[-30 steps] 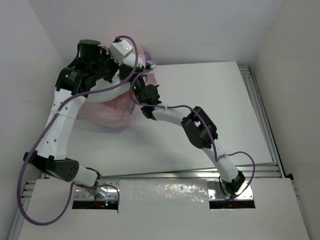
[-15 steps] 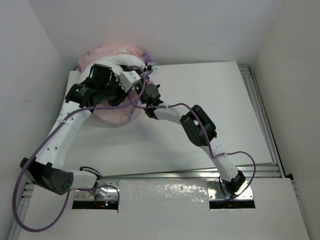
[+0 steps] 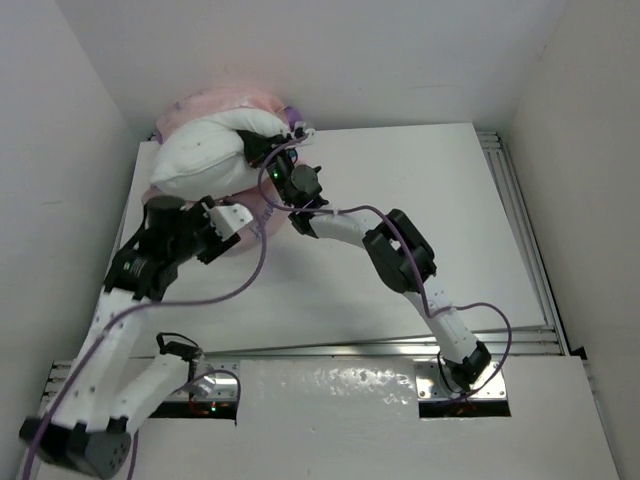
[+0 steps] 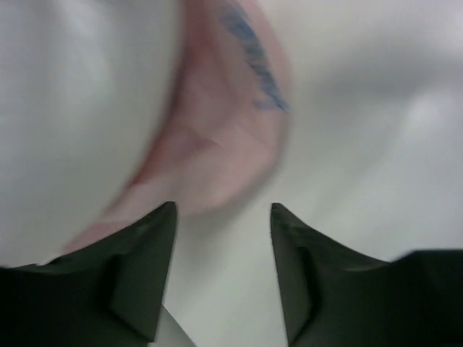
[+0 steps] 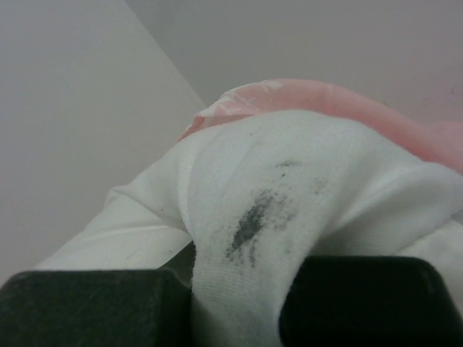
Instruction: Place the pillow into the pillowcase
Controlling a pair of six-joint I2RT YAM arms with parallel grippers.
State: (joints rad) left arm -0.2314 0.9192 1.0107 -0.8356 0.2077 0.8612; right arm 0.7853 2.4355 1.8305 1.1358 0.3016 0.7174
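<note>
Pillow (image 3: 200, 160) first: it is plump, plain white and soft, bunched into a rounded hump over the far left corner of the table (image 3: 420, 220). My right hand (image 5: 237, 303) is clamped on a thick fold of its white cloth, the fold squeezed up between the two dark fingers. Close up, that fold carries a dark grey smudge (image 5: 249, 220). The pillowcase (image 3: 228, 100) shows almost only its pale pink side. One band of it arches behind the pillow, beyond the table's far edge, and more lies crumpled on the table just toward the near edge from the pillow. A sliver of purple peeps out at the right end of the pink band. My left hand (image 4: 223, 210) hangs over the left part of the table, on the near side of the pillow and apart from it. Its fingers are spread with nothing between them. Ahead of it I see pink cloth with some blue marks (image 4: 253, 65), but that view is badly blurred and I cannot read them. From above, my right arm covers the pillow's right end, so the gripped corner is hidden there. The pillowcase's mouth is hidden, and I cannot tell how much of the pillow sits inside the pink cloth. Nor can I tell whether the pillow rests on the table or is held up off it.
</note>
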